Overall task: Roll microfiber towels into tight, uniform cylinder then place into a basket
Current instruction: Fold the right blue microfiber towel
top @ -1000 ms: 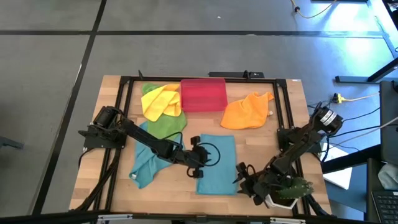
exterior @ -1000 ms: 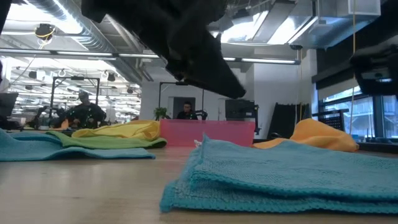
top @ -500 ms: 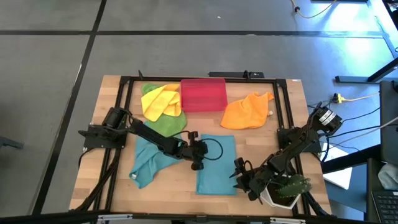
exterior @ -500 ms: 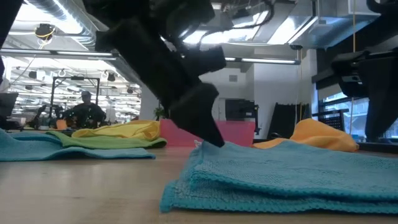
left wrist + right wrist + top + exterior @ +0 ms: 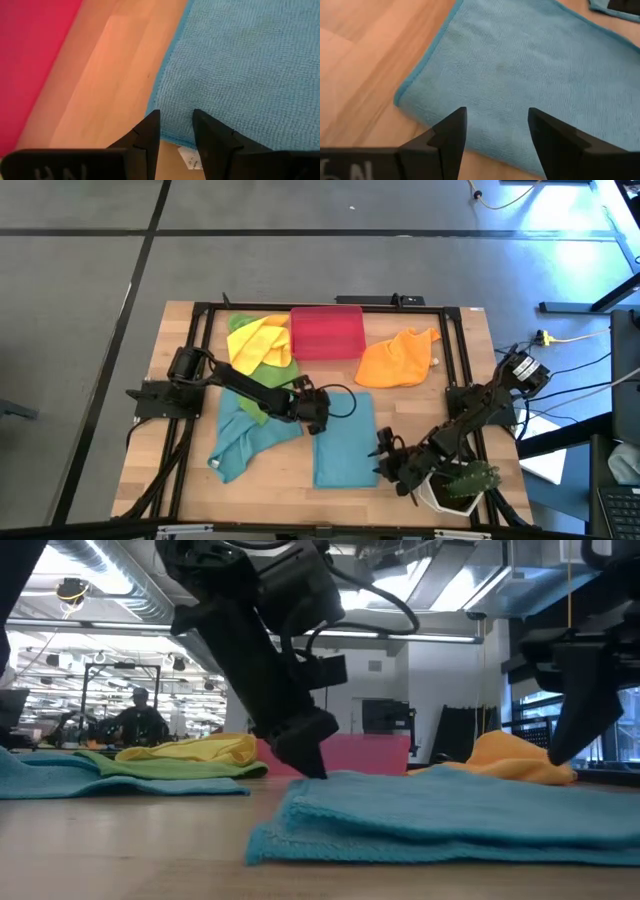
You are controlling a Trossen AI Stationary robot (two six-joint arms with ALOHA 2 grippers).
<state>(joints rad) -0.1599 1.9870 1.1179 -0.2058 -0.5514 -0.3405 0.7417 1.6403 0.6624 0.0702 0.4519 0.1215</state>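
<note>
A folded teal towel (image 5: 345, 440) lies flat mid-table. My left gripper (image 5: 321, 418) slants down from the table's left onto its far left corner, fingers a little apart (image 5: 175, 117). My right gripper (image 5: 383, 456) stands open at the towel's near right corner (image 5: 410, 100), both fingertips at the right edge, apparently just above it (image 5: 565, 755). A second teal towel (image 5: 238, 442) lies crumpled on the left. Yellow (image 5: 257, 342), green (image 5: 268, 380) and orange (image 5: 397, 360) towels lie along the far side, around the red-pink basket (image 5: 326, 332). My left gripper sets its fingertips (image 5: 312, 768) on top of the teal towel's far left corner (image 5: 167, 100), slanting down from the table's left. Towel shows in the gap between the fingers, but no cloth is gathered there. The towel lies flat on the table.
A white plant pot (image 5: 455, 492) stands at the near right corner, close behind my right gripper. A black frame (image 5: 200, 380) runs round the table. Bare wood (image 5: 285, 480) lies between the two teal towels and along the near edge.
My left gripper has gone toward the far edge along the towel's left side, sunk and tipped further down onto the far left corner. My right gripper has edged left toward the towel. The towel has slid slightly away from the near edge and its near left edge lies flatter.
</note>
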